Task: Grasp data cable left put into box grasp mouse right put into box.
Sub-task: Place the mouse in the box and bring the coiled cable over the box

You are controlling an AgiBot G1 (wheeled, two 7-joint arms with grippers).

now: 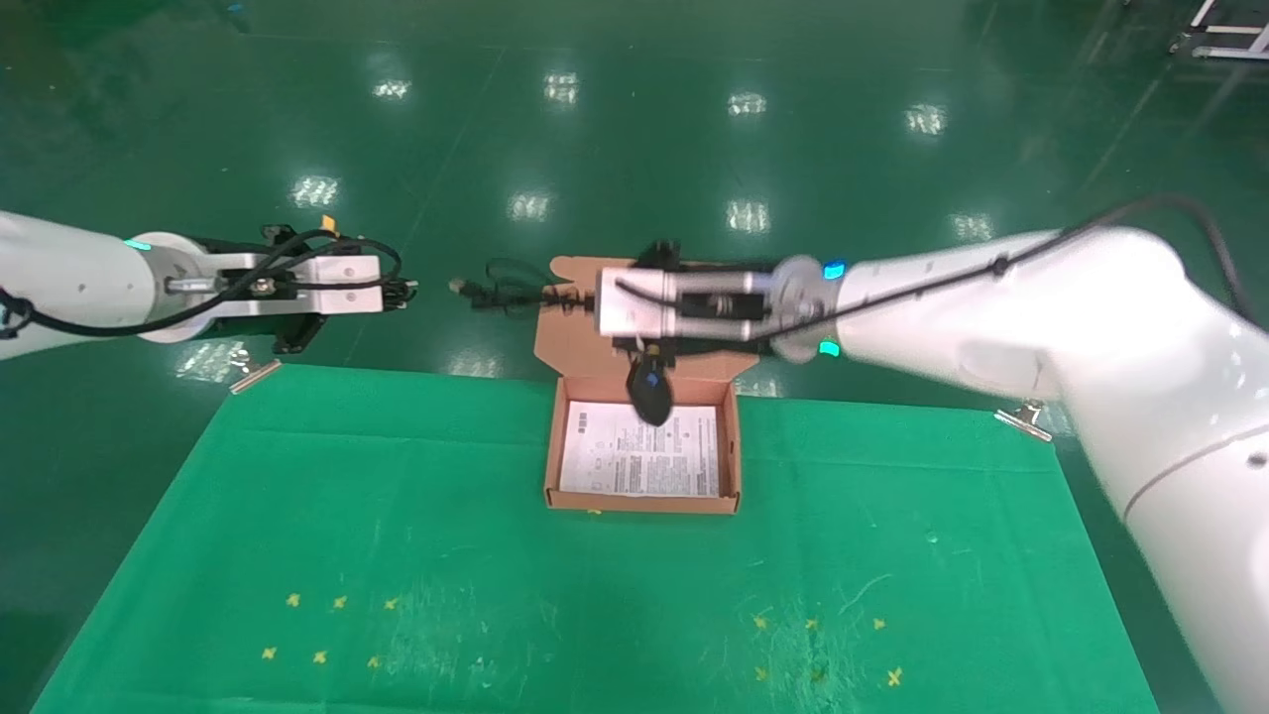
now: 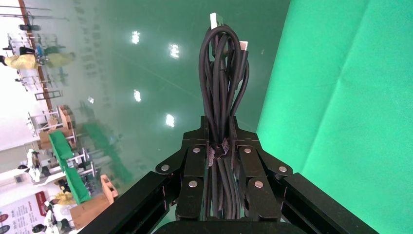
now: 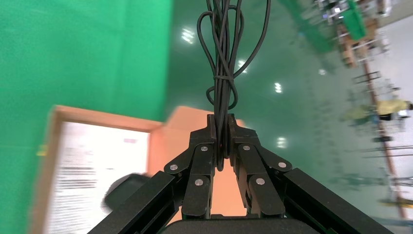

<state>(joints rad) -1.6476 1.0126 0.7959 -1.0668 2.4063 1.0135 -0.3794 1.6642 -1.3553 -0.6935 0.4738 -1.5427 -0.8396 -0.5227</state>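
Over the box (image 1: pixel 730 448) — the mouse (image 1: pixel 651 393) dangles from the right gripper (image 1: pixel 595 299).
Left wrist: the left gripper (image 2: pixel 219 141) clamps the cable (image 2: pixel 220 73), held off the table's edge. Right wrist: jaws pinch the cord (image 3: pixel 223 63) — so the mouse hangs low enough to drop in.

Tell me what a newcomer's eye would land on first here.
The black mouse dangling by its bundled cord, which the right gripper pinches above the open box at the far edge of the green table. Next, the left gripper, out beyond the table's far left corner over the floor, clamping the data cable.
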